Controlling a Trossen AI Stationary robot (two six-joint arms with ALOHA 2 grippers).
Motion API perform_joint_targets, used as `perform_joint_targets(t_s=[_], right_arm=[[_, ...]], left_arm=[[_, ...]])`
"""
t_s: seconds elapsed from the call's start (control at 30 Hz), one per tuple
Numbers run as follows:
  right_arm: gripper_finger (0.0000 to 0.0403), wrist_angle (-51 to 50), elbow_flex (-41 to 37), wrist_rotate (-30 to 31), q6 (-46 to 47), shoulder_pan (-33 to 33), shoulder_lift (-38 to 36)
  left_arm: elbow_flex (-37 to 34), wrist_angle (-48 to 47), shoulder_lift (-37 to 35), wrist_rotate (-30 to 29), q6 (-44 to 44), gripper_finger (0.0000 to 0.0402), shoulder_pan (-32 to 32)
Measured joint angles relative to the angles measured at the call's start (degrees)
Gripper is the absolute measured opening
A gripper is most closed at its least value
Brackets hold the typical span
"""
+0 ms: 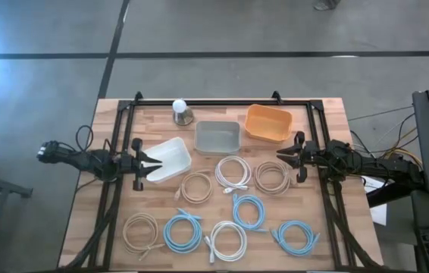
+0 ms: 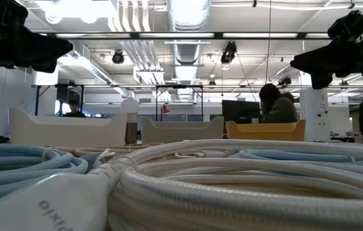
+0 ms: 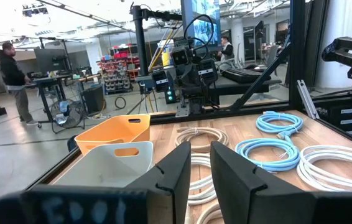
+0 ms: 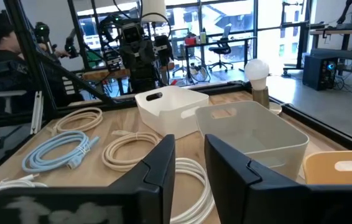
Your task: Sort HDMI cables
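Observation:
Several coiled HDMI cables lie flat on the wooden table: beige ones (image 1: 196,186) (image 1: 272,177) (image 1: 140,230), white ones (image 1: 232,172) (image 1: 228,240) and light blue ones (image 1: 248,210) (image 1: 182,233) (image 1: 296,236). My left gripper (image 1: 156,164) (image 3: 199,155) hovers open at the table's left side, over the near corner of the white bin (image 1: 167,159). My right gripper (image 1: 281,155) (image 4: 189,149) hovers open at the right side, near the orange bin (image 1: 268,123) and above the right beige coil. Neither touches anything.
Three bins stand in a row at the far side: the white one, the grey one (image 1: 217,137) and the orange one. A lamp with a round white bulb (image 1: 181,112) stands behind them. A black frame (image 1: 222,100) borders the table. People stand in the room beyond.

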Motion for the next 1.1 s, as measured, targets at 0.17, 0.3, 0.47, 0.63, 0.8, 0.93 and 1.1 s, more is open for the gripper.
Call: perform_joint_targets(t_s=[0.17, 0.3, 0.47, 0.63, 0.8, 0.93, 1.1], right_arm=[[0.007, 0.0, 0.0, -0.01, 0.0, -0.01, -0.01], [0.0068, 0.0, 0.0, 0.01, 0.0, 0.01, 0.0], [0.0075, -0.02, 0.0, 0.0, 0.0, -0.01, 0.0], [0.0084, -0.01, 0.02, 0.0, 0.0, 0.01, 0.01], [0.0086, -0.02, 0.01, 0.0, 0.0, 0.01, 0.0], [0.0079, -0.02, 0.02, 0.01, 0.0, -0.01, 0.01], [0.0069, 0.6, 0.02, -0.01, 5.27, 0.01, -0.01]], left_arm=[[0.0, 0.01, -0.02, 0.01, 0.0, 0.0087, 0.01], [0.0, -0.01, -0.02, 0.01, 0.0, 0.0087, 0.0], [0.0, 0.0, -0.02, 0.01, 0.0, 0.0087, 0.01], [0.0, -0.01, -0.02, -0.01, 0.0, 0.0087, 0.0], [0.0, 0.01, -0.02, -0.01, 0.0, 0.0087, 0.0], [0.0, 0.0, -0.02, -0.01, 0.0, 0.0087, 0.0], [0.0, -0.01, -0.02, -0.01, 0.0, 0.0087, 0.0]])
